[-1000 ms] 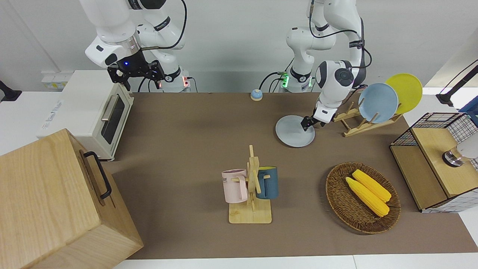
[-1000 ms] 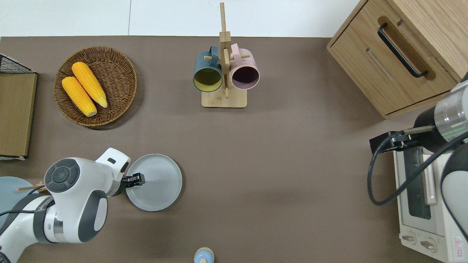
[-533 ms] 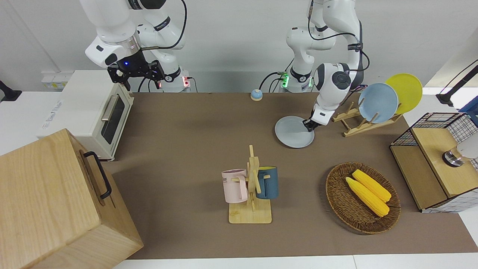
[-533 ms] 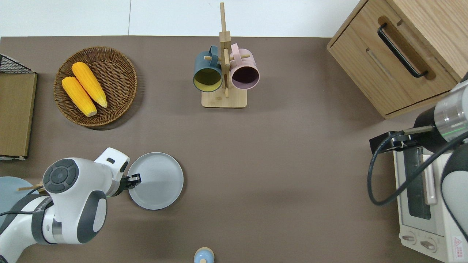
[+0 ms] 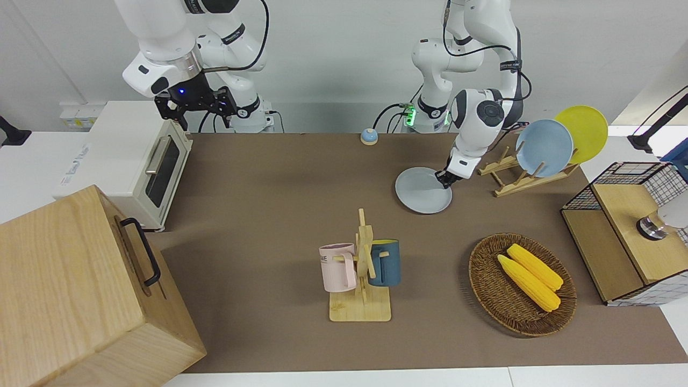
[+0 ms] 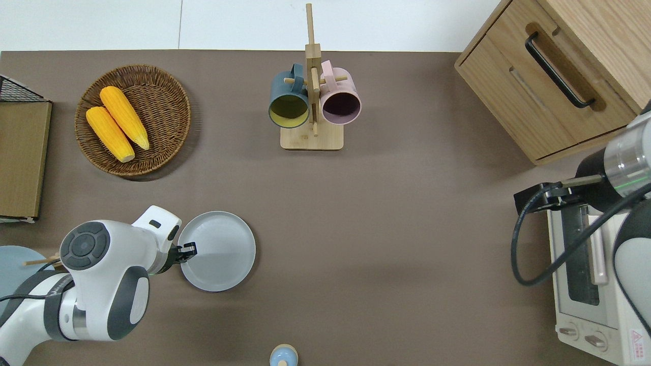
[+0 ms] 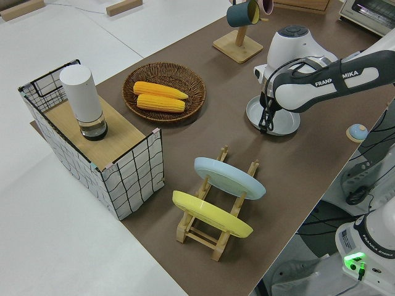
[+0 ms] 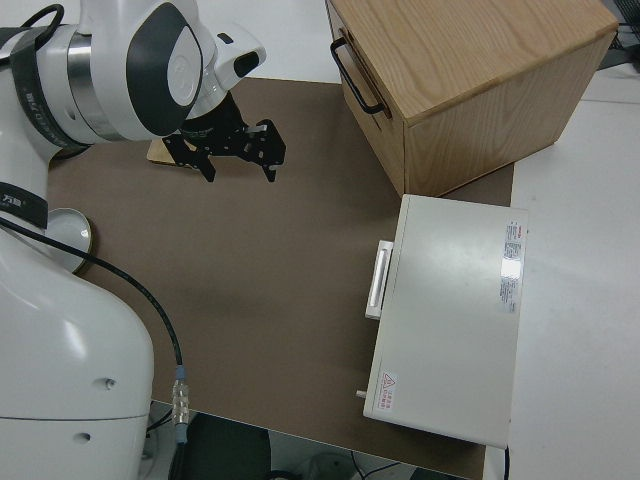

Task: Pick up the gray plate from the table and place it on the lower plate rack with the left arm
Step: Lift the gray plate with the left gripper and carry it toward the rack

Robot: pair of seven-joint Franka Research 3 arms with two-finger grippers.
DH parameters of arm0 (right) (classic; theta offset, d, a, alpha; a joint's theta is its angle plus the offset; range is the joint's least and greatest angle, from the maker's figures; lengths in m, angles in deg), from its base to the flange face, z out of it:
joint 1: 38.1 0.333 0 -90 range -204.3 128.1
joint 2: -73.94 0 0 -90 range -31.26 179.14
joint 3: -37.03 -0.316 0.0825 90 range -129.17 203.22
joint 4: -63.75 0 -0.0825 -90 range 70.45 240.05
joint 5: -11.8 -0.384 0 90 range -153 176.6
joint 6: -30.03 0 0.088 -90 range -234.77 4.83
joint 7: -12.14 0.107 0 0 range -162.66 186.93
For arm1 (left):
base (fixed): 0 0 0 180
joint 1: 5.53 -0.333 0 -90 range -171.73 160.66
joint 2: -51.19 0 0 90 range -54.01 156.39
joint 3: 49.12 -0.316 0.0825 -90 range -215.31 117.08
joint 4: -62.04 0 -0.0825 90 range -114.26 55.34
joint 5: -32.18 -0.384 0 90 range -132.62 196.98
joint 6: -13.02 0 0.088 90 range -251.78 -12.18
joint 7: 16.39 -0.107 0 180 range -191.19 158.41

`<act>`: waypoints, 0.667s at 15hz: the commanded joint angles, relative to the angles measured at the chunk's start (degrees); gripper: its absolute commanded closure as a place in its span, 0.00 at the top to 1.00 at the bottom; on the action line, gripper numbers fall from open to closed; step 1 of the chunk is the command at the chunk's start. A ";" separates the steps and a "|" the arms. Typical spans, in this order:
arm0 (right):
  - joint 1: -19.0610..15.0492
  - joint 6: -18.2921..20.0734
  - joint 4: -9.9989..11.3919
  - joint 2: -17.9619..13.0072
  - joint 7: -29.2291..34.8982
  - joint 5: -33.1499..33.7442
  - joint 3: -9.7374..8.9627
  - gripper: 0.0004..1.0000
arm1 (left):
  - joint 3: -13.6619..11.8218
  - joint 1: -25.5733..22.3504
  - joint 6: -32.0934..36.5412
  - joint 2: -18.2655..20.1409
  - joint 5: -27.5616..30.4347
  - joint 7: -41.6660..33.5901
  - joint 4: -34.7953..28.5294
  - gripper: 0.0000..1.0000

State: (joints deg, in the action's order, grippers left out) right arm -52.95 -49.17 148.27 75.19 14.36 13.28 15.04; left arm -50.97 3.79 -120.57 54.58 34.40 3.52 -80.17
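The gray plate point(image 6: 221, 254) point(image 5: 422, 191) lies flat on the brown mat, beside the plate rack point(image 5: 510, 180) point(image 7: 213, 228). My left gripper point(image 6: 187, 249) point(image 5: 444, 181) point(image 7: 265, 122) is shut on the gray plate's rim, on the edge toward the left arm's end of the table. The rack holds a sky-blue plate point(image 5: 544, 148) and a yellow plate point(image 5: 583, 131) in its upper slots. Its lower pegs point(image 5: 500, 161) stand bare. My right gripper point(image 8: 240, 168) is parked and open.
A wicker basket point(image 5: 484, 279) with two corn cobs and a wooden mug stand point(image 5: 361, 309) with two mugs sit farther from the robots. A wire-framed box point(image 5: 618, 215) stands at the left arm's end. A toaster oven point(image 5: 134, 161) and a wooden cabinet point(image 5: 70, 290) stand at the right arm's end.
The left gripper closed on the plate's rim. The gray plate slid slightly toward the right arm's end. The right arm stayed still.
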 commanded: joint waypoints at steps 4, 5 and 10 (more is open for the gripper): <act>-1.32 0.62 -0.41 -0.12 0.68 0.28 -1.21 0.98 | -0.61 0.79 5.67 -0.14 -0.11 -0.13 4.37 0.00; -1.32 0.62 -0.33 -0.12 0.68 0.28 -1.21 0.98 | -0.61 0.79 9.53 -0.05 -0.20 -0.31 7.09 0.00; -1.32 0.62 -0.41 -0.12 0.68 0.28 -1.21 0.98 | -0.70 0.70 29.13 0.39 -0.28 -0.40 22.73 0.00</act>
State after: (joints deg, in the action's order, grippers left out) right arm -52.95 -49.17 148.27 75.19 14.36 13.28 15.04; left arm -50.99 3.86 -102.07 55.28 34.38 3.14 -66.47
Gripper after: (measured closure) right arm 0.013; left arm 0.965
